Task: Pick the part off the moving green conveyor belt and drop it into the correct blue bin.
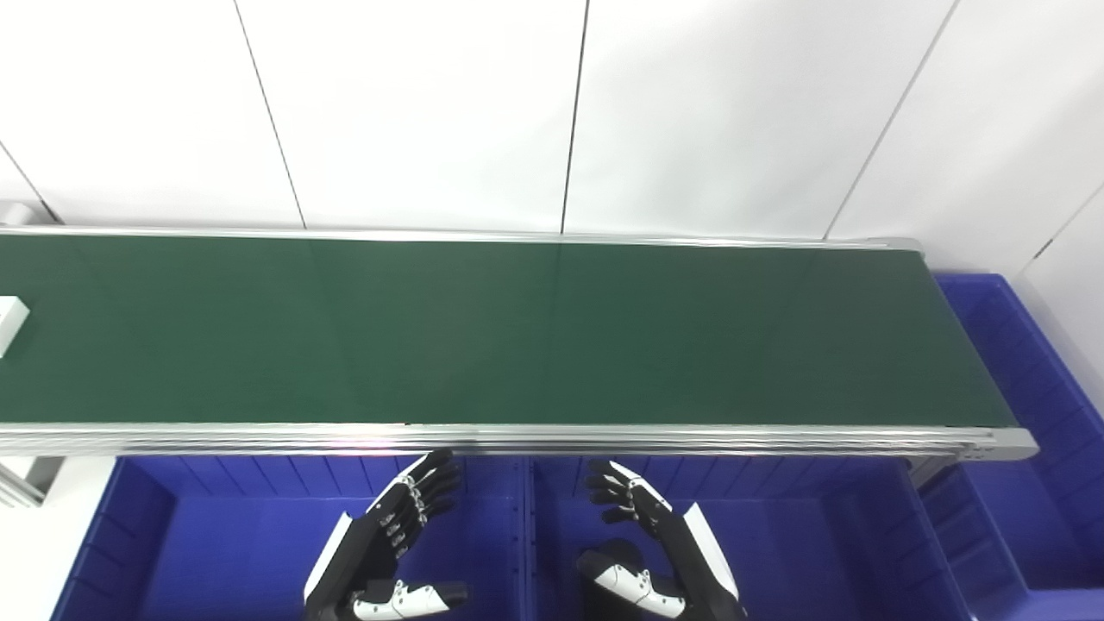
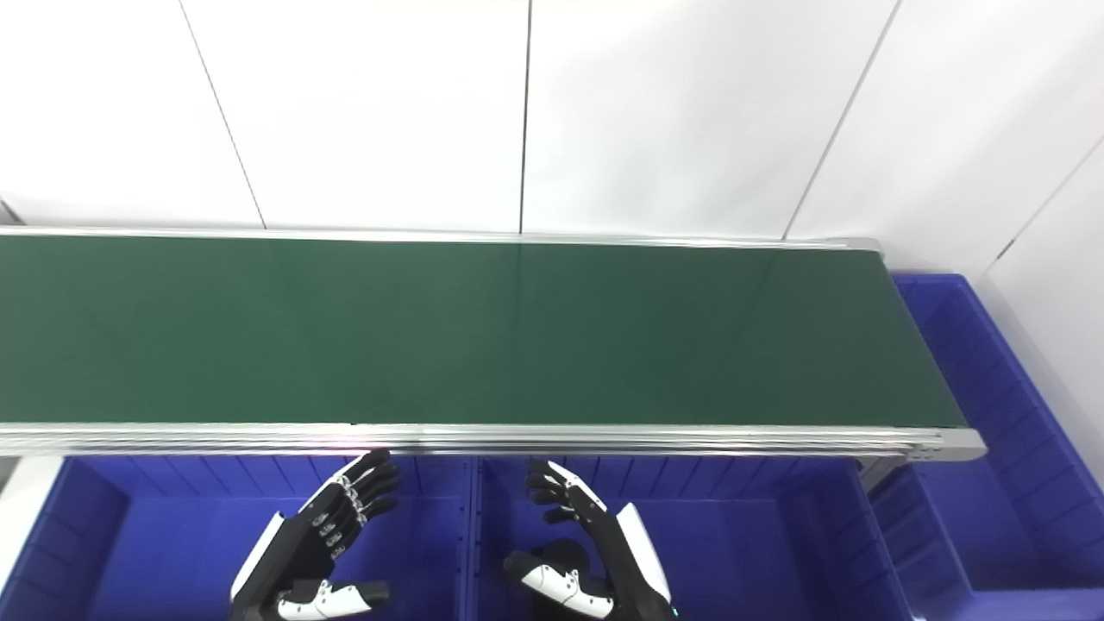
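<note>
A white part (image 1: 9, 323) lies on the green conveyor belt (image 1: 517, 332) at the far left edge of the left eye view; it is out of frame in the right eye view. My left hand (image 1: 392, 539) is open and empty, held above the left front blue bin (image 1: 216, 552). My right hand (image 1: 647, 539) is open and empty above the right front blue bin (image 1: 819, 552). Both hands hang just in front of the belt's near rail, far from the part.
A third blue bin (image 1: 1026, 414) stands at the belt's right end. The belt's aluminium near rail (image 1: 517, 438) runs across in front of my hands. A white panelled wall stands behind the belt.
</note>
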`<state>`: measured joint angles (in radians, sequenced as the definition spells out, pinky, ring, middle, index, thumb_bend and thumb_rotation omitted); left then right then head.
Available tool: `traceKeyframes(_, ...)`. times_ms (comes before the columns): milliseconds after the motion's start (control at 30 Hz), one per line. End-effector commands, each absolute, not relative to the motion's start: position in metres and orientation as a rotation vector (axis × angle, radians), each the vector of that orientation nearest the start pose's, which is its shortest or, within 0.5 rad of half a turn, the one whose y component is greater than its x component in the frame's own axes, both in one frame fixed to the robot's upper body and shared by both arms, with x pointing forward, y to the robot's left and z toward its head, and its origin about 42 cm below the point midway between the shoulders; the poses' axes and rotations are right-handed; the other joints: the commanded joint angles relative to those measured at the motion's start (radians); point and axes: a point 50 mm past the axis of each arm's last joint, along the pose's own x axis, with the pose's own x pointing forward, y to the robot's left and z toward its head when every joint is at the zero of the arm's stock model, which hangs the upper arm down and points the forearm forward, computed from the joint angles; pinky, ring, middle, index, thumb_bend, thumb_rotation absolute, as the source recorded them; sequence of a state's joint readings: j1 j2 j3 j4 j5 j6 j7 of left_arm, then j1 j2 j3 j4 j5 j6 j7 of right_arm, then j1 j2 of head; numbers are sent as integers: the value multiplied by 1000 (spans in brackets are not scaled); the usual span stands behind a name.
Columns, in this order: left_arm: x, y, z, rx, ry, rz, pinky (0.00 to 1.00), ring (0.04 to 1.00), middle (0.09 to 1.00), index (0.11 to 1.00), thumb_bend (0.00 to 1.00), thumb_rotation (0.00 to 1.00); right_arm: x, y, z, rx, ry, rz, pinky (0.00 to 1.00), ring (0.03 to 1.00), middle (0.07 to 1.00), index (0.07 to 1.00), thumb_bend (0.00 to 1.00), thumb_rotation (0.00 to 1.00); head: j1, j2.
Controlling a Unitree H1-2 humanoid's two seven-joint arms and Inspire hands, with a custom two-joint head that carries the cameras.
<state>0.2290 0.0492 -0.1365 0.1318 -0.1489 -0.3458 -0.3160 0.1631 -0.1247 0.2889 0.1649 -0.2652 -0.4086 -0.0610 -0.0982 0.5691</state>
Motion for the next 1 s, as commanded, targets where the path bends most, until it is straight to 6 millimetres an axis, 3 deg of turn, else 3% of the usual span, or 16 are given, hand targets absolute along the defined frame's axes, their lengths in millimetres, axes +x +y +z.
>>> traceKeyframes(0,194,190,41,-116,-62,-342,861,879,869,884,940,250,209,-179,45,-288,-196,295,691,771,805,856,643,629,2,0)
traceKeyframes(733,195,191,39,-110,-63,-345,858,871,864,881,941,250,209,-178,45,-295,-197,297,688,775,806,858,645,628,11,-7)
traceKeyframes(967,196,190,38,-119,-59,-349,856,870,857,873,942,232,211,-179,44,-303,-195,306,697,783,811,864,642,647,69,-21)
